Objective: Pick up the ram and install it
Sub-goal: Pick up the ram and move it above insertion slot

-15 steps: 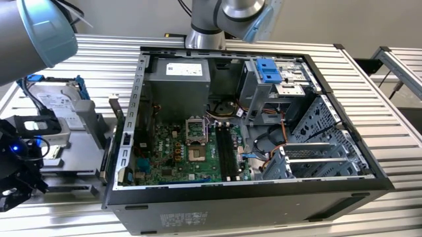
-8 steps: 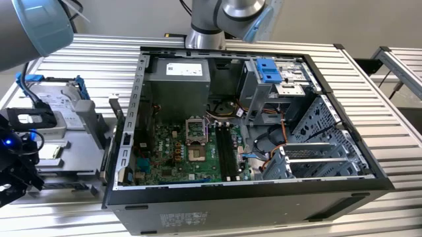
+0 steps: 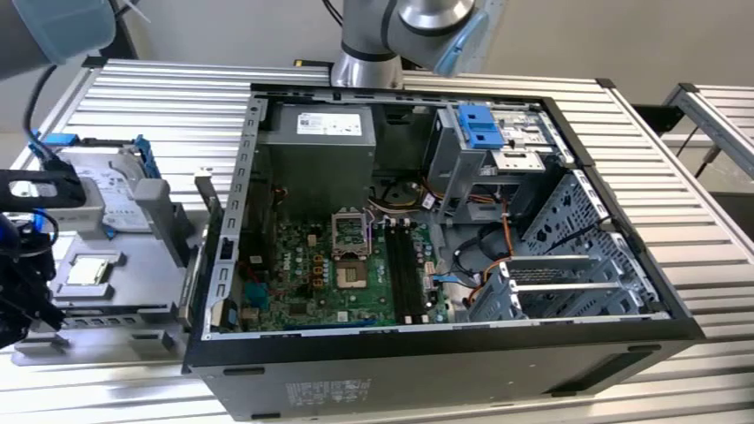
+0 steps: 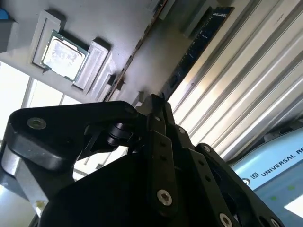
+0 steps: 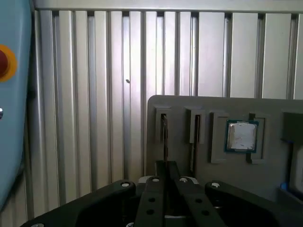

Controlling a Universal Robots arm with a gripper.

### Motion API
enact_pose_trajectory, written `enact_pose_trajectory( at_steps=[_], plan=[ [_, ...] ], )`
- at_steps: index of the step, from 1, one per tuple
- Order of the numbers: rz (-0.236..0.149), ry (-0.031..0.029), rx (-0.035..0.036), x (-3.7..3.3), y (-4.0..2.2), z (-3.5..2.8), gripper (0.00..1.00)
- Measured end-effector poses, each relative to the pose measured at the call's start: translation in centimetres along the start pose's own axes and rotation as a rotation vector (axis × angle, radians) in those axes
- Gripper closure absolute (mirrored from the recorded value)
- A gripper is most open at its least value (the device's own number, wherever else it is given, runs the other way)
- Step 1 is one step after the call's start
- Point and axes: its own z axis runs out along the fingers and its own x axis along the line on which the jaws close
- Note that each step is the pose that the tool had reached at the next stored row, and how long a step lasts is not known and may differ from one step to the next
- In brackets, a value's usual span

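Observation:
The ram (image 5: 164, 137) is held on edge just above a slot of the grey holder (image 5: 189, 106). In the second wrist view it is a long dark board (image 4: 196, 47). My gripper (image 5: 165, 165) sits at the near end of it. The black fingers are drawn together and the stick's thin edge runs in between them. The second wrist view has the fingertips (image 4: 156, 100) meeting that same end. Over the holder (image 3: 130, 296), at the exterior view's left, hangs the gripper (image 3: 24, 283). The long black memory slots (image 3: 407, 265) lie on the green motherboard inside the open case.
A second thin board (image 5: 193, 151) stands in the neighbouring slot, and a processor chip (image 5: 242, 136) lies in a pocket beyond it. A hard drive (image 3: 106, 190) with a blue frame rests behind the holder. The open computer case (image 3: 436, 349) takes the middle of the ribbed table.

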Motion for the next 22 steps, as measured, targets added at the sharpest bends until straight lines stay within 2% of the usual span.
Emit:
enact_pose_trajectory(
  at_steps=[2,4,9,17,22],
  plan=[
    [0.0,0.0,0.0,-0.02,0.02,-0.9,1.0],
    [0.0,0.0001,-0.0001,-0.06,0.04,-2.66,1.0],
    [0.0,0.0001,-0.0001,-0.11,0.08,-4.95,1.0],
    [0.002,0.0,0.0,-0.17,0.12,-7.83,1.0],
    [0.002,-0.0001,0.0001,-0.21,0.15,-9.41,1.0]
  ],
)
